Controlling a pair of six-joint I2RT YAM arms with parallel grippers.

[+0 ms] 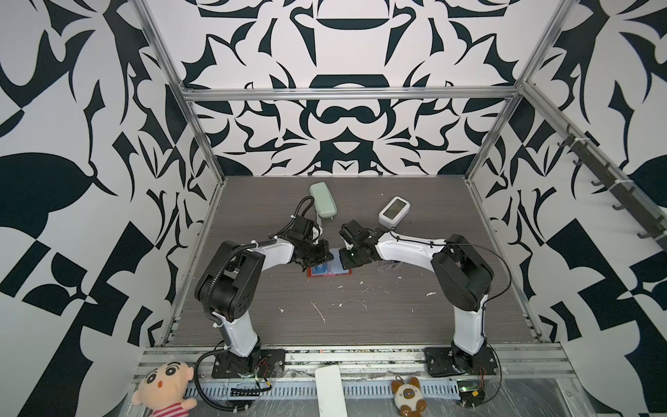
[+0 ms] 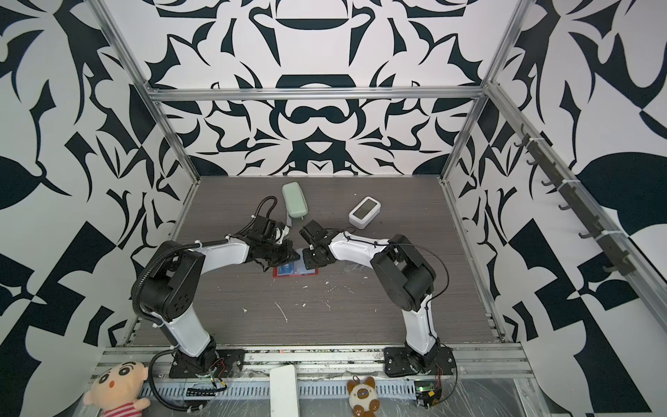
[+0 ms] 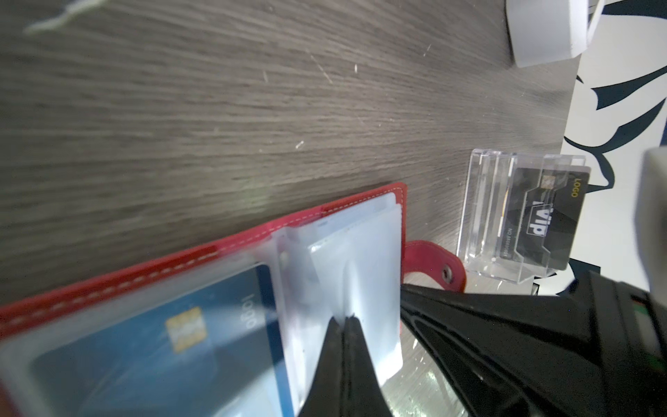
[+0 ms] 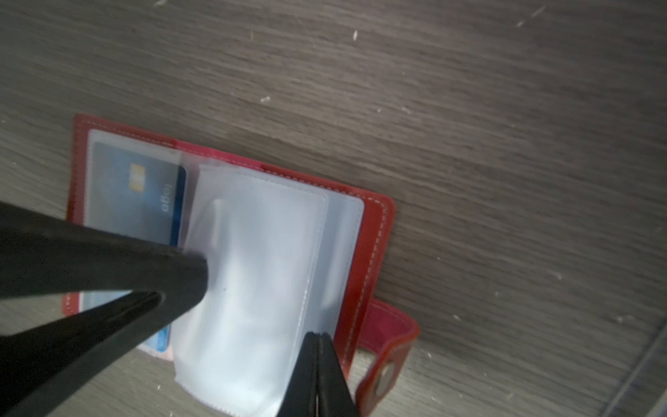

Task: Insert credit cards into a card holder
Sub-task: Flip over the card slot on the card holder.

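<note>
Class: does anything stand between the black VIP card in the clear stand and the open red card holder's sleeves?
Yes. The right gripper, shut, rests at the card holder's edge nearest the clear acrylic stand holding the black VIP card, beside the snap tab. The left gripper is shut on a sleeve page.

Two arms alike: left arm [image 1: 278, 252], right arm [image 1: 400, 245] in glossy white link shells, bulky black joint housings [image 1: 242, 289] (round screw holes in sides); black bolted base plates [image 1: 274, 357]; ribbed black conduit [image 1: 213, 279] on left, thin black cable loop [image 1: 509, 278] on right; left hand [image 3: 345, 319], right hand [image 4: 317, 335] matte black, fingers [image 3: 330, 361] tapering to thin tips
</note>
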